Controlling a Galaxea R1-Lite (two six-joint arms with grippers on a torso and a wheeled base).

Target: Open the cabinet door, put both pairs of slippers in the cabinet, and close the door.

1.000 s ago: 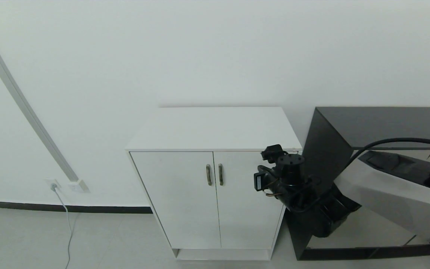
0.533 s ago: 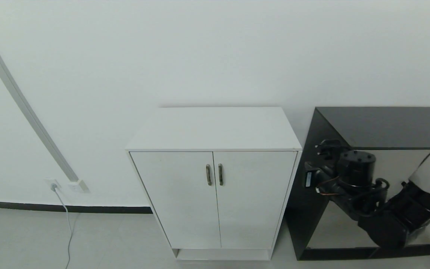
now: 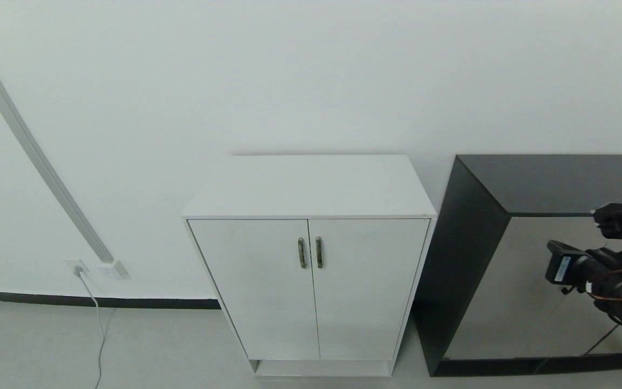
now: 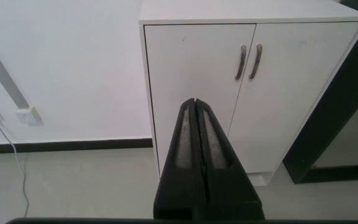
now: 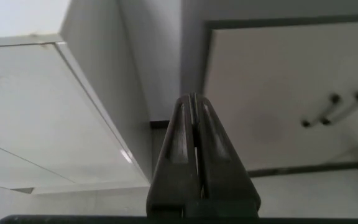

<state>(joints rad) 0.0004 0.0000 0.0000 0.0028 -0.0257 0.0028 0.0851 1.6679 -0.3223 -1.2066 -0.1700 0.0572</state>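
Cabinet door (image 4: 191,62) closed, well ahead of pressed-together left fingers (image 4: 184,143).

Facing you, the cabinet (image 3: 311,186) is a white unit with a flat top. It stands upright on the floor (image 3: 170,346) with its back against the wall (image 3: 311,81). The left door (image 3: 257,286) and right door (image 3: 367,286) are both shut, flush with the front, and meet at a thin vertical seam. Two slim, dull-metal handles, the left handle (image 3: 302,253) and the right handle (image 3: 319,252), stand upright just either side of that seam, in the upper half of the doors. A recessed white plinth (image 3: 322,368) runs beneath the doors.
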